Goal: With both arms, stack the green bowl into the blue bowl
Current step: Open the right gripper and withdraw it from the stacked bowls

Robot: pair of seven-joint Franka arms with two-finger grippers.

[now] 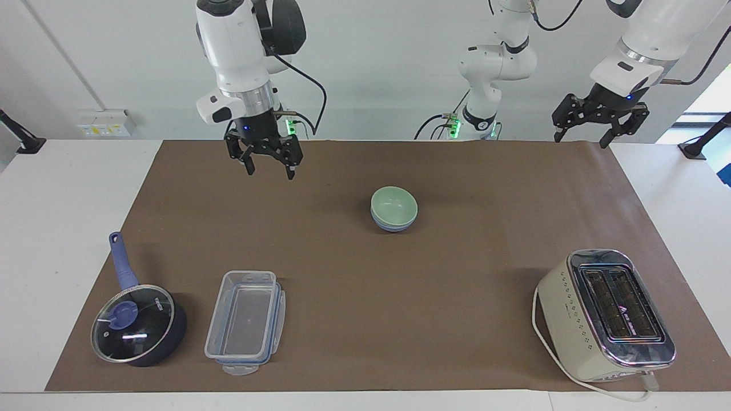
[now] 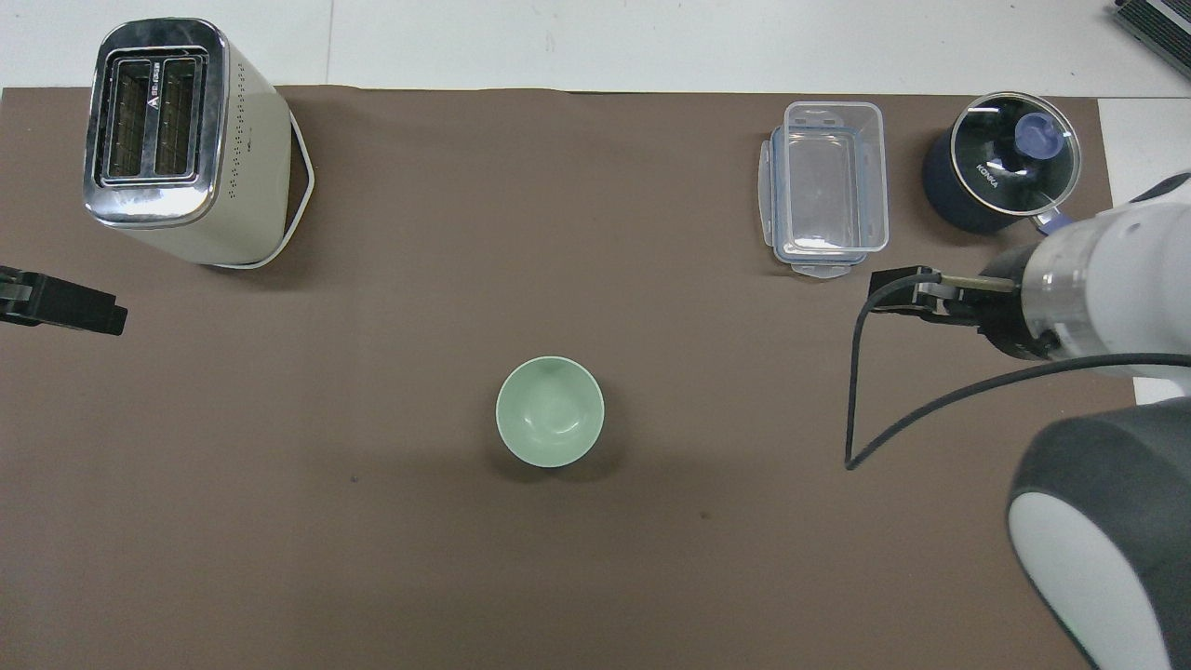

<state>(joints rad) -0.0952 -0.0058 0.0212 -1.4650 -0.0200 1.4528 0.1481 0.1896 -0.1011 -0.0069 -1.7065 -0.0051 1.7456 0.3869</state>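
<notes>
The green bowl (image 1: 394,204) sits nested in the blue bowl (image 1: 393,227) in the middle of the brown mat; only the blue bowl's lower band shows under it. In the overhead view the green bowl (image 2: 549,411) hides the blue bowl. My right gripper (image 1: 270,170) is open and empty, raised over the mat toward the right arm's end, well apart from the bowls. In the overhead view the right arm's gripper, wrist (image 2: 1098,298) and part of its forearm show. My left gripper (image 1: 581,141) is open and empty and waits, raised over the mat's corner at the left arm's end; it also shows in the overhead view (image 2: 58,307).
A cream toaster (image 1: 605,314) stands farther from the robots at the left arm's end. A clear plastic container (image 1: 245,322) and a dark blue lidded saucepan (image 1: 137,325) stand farther from the robots at the right arm's end. The right arm's cable (image 2: 856,391) hangs over the mat.
</notes>
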